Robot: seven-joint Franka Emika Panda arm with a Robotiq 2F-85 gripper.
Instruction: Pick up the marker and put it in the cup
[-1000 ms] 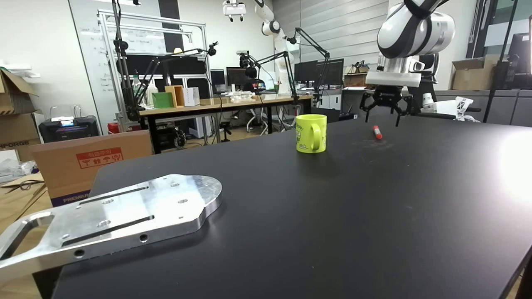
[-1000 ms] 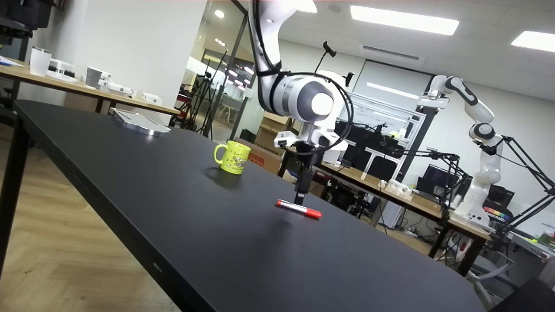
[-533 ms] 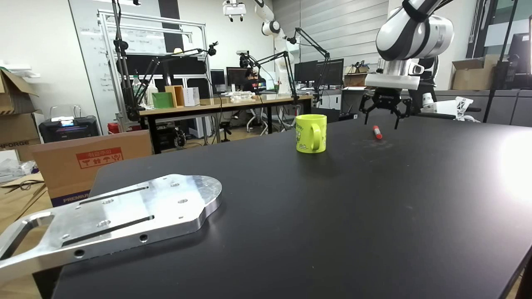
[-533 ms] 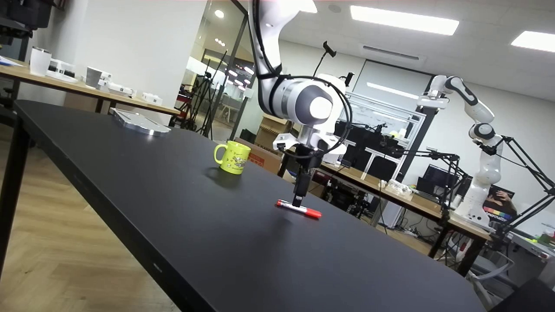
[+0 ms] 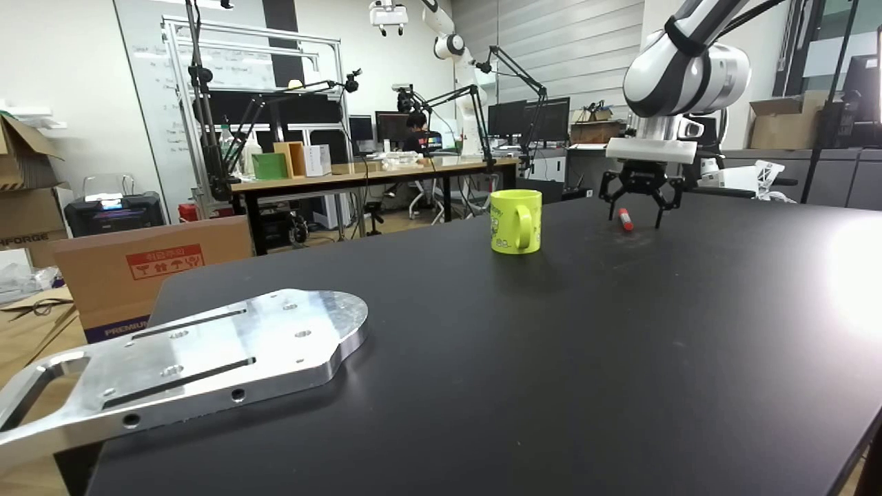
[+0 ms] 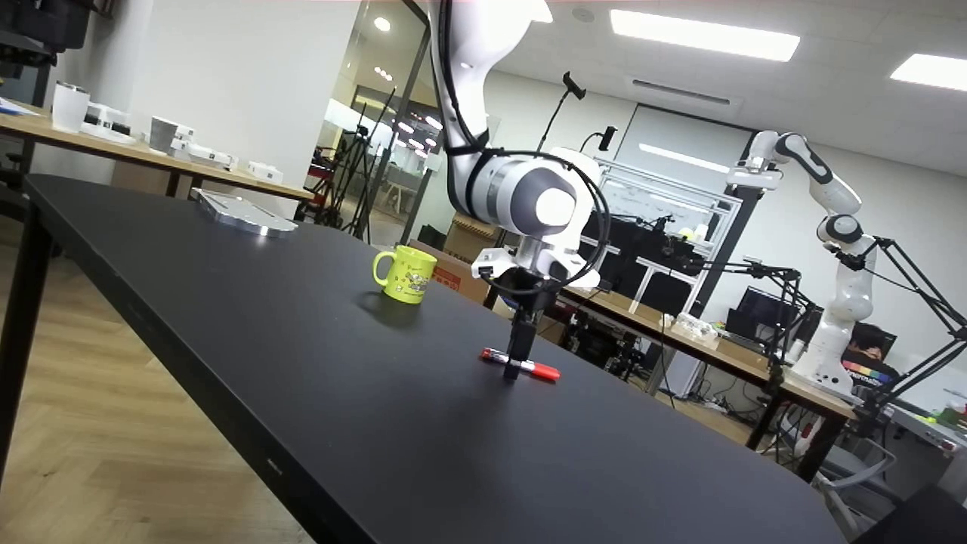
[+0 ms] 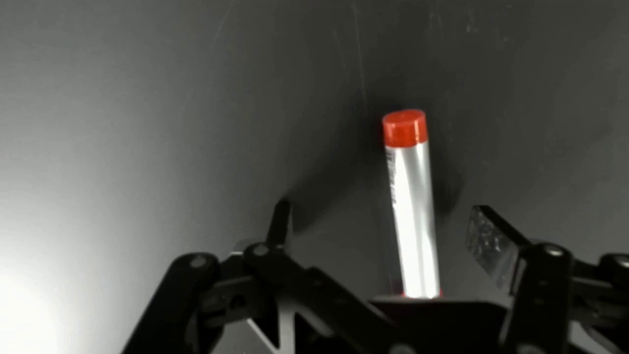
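The wrist view looks down, close, past the fingers (image 7: pixel 280 223) to the marker (image 7: pixel 415 216) between them; both exterior views, well back from the fingers, look across the black table (image 6: pixel 340 363), sharing marker and mug (image 5: pixel 508 222); in an exterior view a metal plate (image 5: pixel 227 334) lies nearer than the fingers

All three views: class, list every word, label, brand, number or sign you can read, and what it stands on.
"취급주의": red label, tiny symbols below, on front carton
"PREMIUM": front carton
"FORGE", start cut off: rear carton
Too small or blurred: print on cup, marker, whiteboard, rainbow patch
No readable number.
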